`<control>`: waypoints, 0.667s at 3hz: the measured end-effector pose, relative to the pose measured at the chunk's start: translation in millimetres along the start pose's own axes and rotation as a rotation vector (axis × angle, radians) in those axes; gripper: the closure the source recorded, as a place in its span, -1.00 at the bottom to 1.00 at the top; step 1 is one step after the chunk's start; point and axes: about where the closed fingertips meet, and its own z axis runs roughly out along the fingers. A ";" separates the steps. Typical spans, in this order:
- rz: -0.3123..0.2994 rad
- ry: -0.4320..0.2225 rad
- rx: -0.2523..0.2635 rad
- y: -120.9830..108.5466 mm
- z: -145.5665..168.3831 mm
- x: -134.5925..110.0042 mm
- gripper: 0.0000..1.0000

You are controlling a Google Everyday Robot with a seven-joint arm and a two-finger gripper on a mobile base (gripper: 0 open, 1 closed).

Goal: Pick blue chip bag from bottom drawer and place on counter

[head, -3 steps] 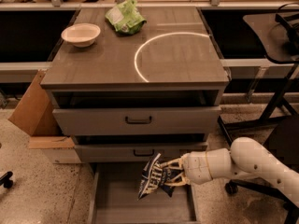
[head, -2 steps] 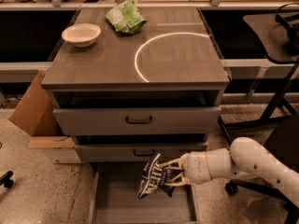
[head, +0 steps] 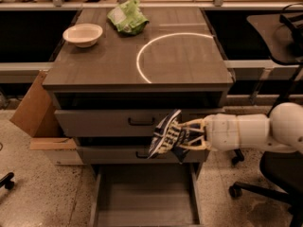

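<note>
The blue chip bag point(head: 166, 135) is dark navy with white lettering and hangs in my gripper point(head: 182, 136), in front of the two closed drawer fronts. The gripper is shut on the bag, and my white arm reaches in from the right. The bottom drawer point(head: 144, 200) stands pulled out below, a plain grey tray with a bare floor. The counter point(head: 184, 63) is the grey-brown wood-grain top with a thin white arc, above the bag.
A white bowl point(head: 83, 34) and a light green wrinkly bag point(head: 127, 16) sit at the back of the counter. A cardboard box point(head: 33, 110) leans at the cabinet's left. An office chair point(head: 279, 174) stands at the right.
The gripper has risen with the blue chip bag, out of the bottom drawer and up in front of the upper drawer fronts. The view has not moved.
</note>
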 end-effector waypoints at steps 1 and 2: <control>-0.063 0.051 0.094 -70.7 -36.9 -39.9 1.00; -0.062 0.050 0.096 -72.4 -35.7 -40.2 1.00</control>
